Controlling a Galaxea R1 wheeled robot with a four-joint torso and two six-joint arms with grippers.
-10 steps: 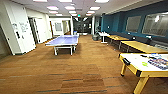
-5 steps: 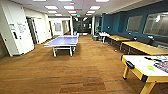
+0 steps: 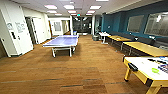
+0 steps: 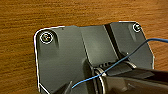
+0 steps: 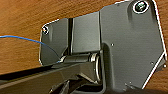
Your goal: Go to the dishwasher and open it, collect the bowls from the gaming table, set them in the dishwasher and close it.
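- In the head view, a long open room (image 3: 85, 50) with a brown wood-patterned floor (image 3: 82, 72) lay ahead, lit by rows of ceiling panels (image 3: 68, 7)
- A blue table-tennis table (image 3: 62, 41) stood left of centre on white legs, well apart from the other furniture
- Along the right-hand wall, which was painted dark teal (image 3: 117, 23), ran a row of yellow-topped tables (image 3: 142, 47), with a small white table (image 3: 104, 34) beyond them at the far end
- At the near right stood a games table with a white top and yellow legs (image 3: 147, 70); a black fitting sat at its near end and a green item and dark pieces lay on its surface, too blurred to identify
- White doors and wall panels (image 3: 15, 35) lined the left side; a dark doorway (image 3: 81, 25) closed the far end of the room
- The dishwasher could not be located in these views, and it could not be told which, if any, of the tables seen was the gaming table; no bowls could be made out
- In the left wrist view, the dark robot plate (image 4: 82, 52) and a thin blue cable (image 4: 125, 58) hung over the same wood floor (image 4: 50, 12)
- The right wrist view recorded the like: plate (image 5: 120, 45), blue cable (image 5: 27, 40), floor beneath
- State of both hands: cannot tell how far open, nor whether anything was held; the fingers were not distinguishable
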